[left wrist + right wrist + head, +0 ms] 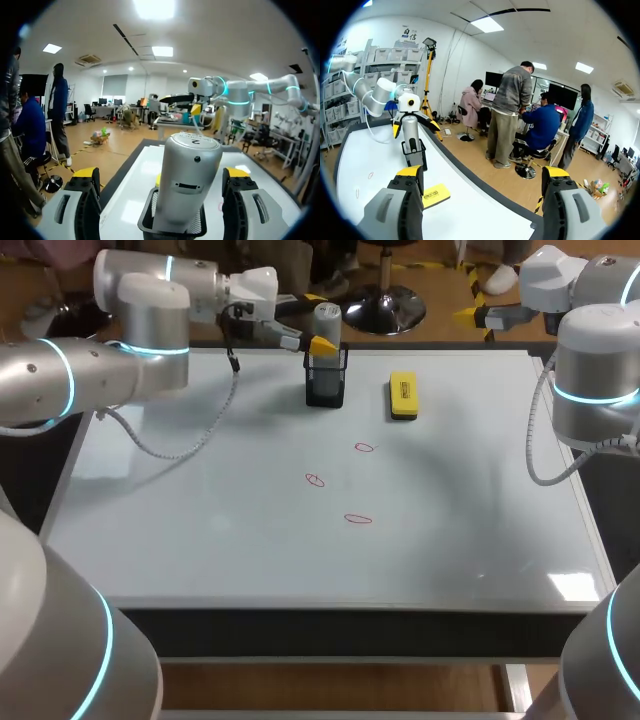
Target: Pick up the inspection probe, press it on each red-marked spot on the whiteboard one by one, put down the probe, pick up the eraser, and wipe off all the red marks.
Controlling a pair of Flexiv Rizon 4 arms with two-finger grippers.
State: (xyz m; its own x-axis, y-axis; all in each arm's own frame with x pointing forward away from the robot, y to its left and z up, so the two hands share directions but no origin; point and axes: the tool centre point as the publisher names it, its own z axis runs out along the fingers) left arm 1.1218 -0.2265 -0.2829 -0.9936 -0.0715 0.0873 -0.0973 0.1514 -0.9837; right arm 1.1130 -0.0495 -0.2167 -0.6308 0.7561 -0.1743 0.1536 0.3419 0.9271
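Overhead, the probe (327,318) was seen standing upright in a black holder (326,382) near the far edge of the whiteboard (200,530). The left gripper (318,343) was held level with the probe, on an arm coming in from the left. The yellow eraser (403,396) lay near the holder, and three red marks (364,448) were spread nearer the middle of the board.

From the left wrist, the grey probe (186,185) was framed between the fingers (82,200) of the left gripper, which were spread wide with a gap on each side, so nothing was gripped.

From the right wrist, the right gripper (482,172) was shown parted and empty, well apart from the probe, holder and eraser.
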